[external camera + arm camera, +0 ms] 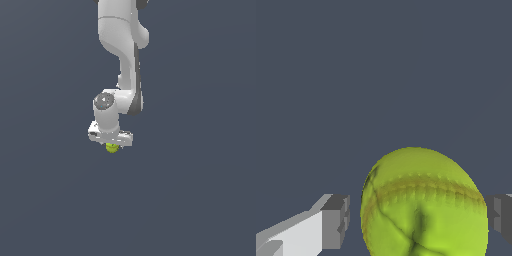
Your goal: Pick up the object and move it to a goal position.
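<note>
Exterior view: a white arm reaches down against a plain dark grey background; its hand hides most of the ball, at 6 o'clock beneath it. Wrist view: the ball sits between two fingers; one touches, one stands apart; unclenched; an off-centre squeeze could roll it away.

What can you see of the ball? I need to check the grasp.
The ball is yellow-green with a darker stitched seam band and creases, matte-looking. It sits between the gripper fingers: one grey pad shows a gap beside it, the other meets its edge. In the exterior view only its lower part peeks out below the white hand. Whether it rests on the floor is unclear.
</note>
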